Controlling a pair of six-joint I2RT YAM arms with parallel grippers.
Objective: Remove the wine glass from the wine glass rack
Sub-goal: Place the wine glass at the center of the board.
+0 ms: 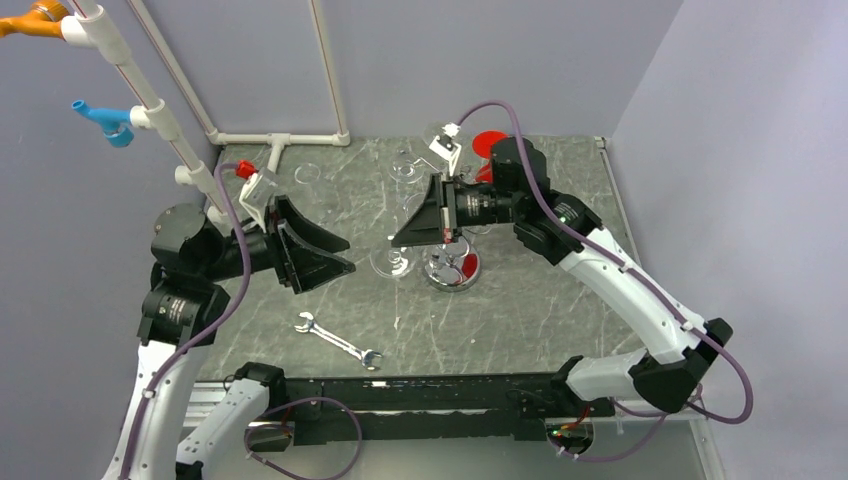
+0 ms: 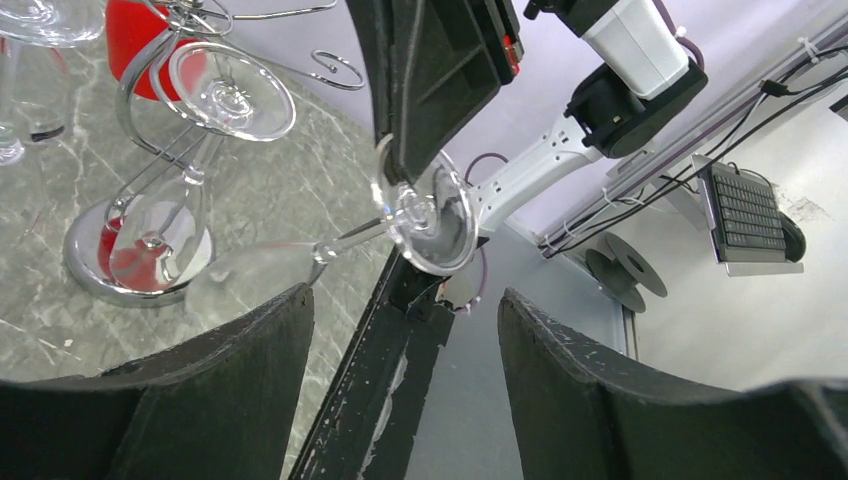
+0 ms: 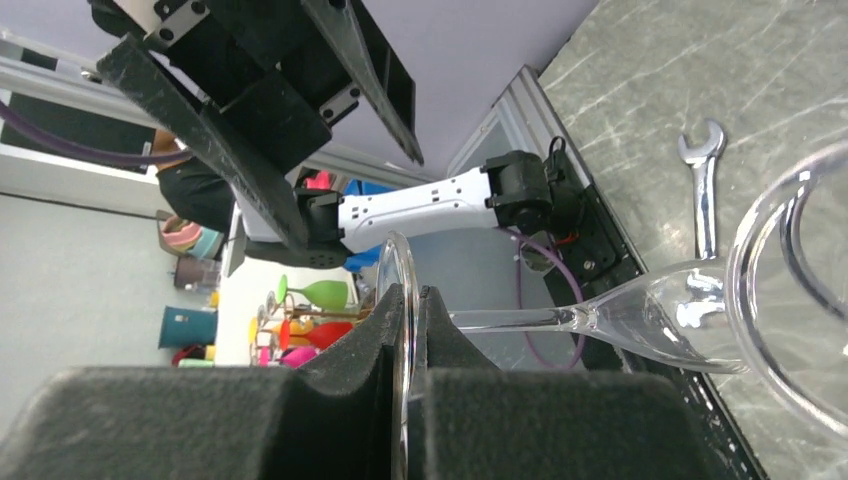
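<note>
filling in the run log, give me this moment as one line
right fingers: shut on wine glass foot, glass upside down | left fingers: open, not touching | wine glass rack: second glass hanging on it

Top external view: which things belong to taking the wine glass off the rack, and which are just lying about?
Job in hand:
- thin chrome wire wine glass rack
- clear wine glass, its foot clamped in the right gripper
- left gripper, open

Lying about:
- silver wrench
- red round object at the back
- clear glass standing at the back
</note>
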